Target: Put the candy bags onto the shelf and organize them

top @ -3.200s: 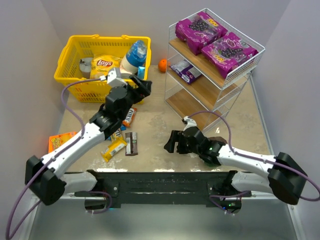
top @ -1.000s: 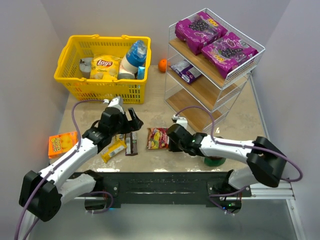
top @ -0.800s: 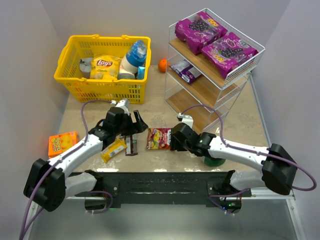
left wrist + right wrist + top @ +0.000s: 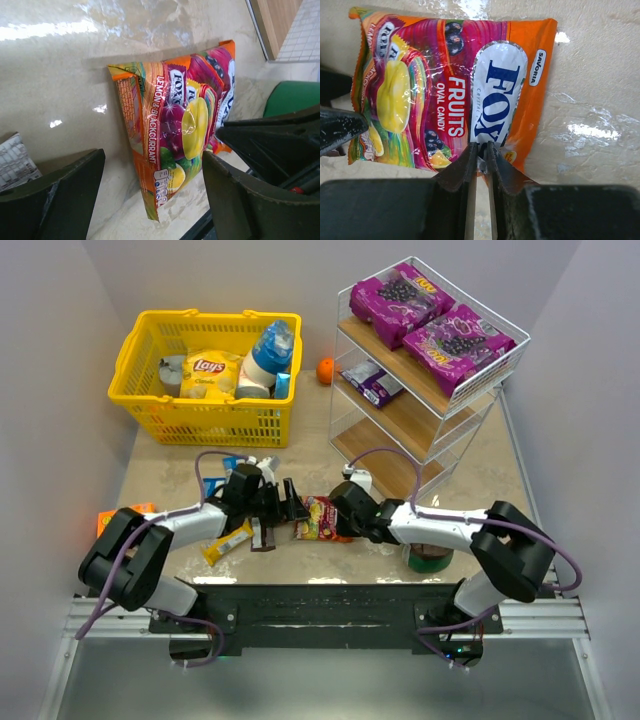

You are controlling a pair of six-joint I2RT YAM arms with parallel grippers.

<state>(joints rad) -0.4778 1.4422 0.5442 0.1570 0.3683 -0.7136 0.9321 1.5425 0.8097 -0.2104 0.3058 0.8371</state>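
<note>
Top external: candy bag [image 4: 318, 518] flat on desk, long axis running arm to arm. left pincer [image 4: 293, 502] at one end, right pincer [image 4: 340, 510] at other. shelf [image 4: 372, 454] beyond, on right arm's side.

Left wrist: left pincer [image 4: 152, 160] spread, bag's end in gap, no contact seen.

Right wrist: right pincer [image 4: 481, 150] pressed together, pinching bag's near edge.

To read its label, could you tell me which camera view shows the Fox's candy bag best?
The right wrist view: the Fox's candy bag fills it face-on, label readable. The left wrist view shows it obliquely; the top view shows it small.
</note>
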